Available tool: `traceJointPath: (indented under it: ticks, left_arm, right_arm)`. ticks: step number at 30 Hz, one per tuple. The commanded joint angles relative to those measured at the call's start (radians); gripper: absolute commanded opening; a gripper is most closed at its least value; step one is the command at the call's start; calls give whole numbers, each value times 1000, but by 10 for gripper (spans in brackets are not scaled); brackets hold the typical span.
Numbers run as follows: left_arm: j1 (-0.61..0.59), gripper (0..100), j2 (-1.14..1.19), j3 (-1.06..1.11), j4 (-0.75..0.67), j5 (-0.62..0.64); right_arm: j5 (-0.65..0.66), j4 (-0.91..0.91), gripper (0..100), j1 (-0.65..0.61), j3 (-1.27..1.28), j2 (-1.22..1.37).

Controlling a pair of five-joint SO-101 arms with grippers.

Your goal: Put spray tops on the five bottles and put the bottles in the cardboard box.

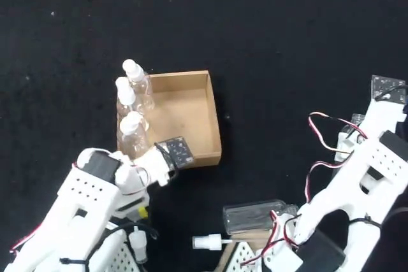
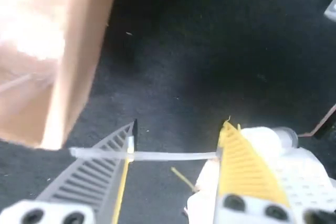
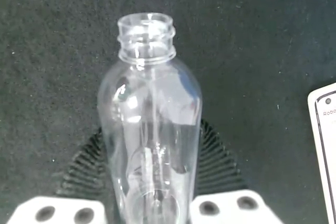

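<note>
Right claw (image 3: 152, 148) clamped on open bottle (image 3: 149, 93), left claw (image 2: 178, 129) apart beside cardboard box (image 1: 215, 122)

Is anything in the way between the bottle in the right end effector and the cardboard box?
Nothing lies on the table between the bottle and the cardboard box; the left end effector hovers by its near wall.

left claw (image 2: 179, 129): jaws apart | right claw (image 3: 152, 150): jaws clamped, held low
</note>
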Motion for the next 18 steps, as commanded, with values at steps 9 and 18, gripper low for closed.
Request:
traceJointPath:
  ticks: [9, 18]
  left_arm:
    - [-19, 231, 0, -70, 38, -11]
    - [-61, 230, 0, -116, 169, -232]
  right_arm:
    - [5, -20, 11, 14, -10, -53]
    - [5, -20, 11, 14, -12, -53]
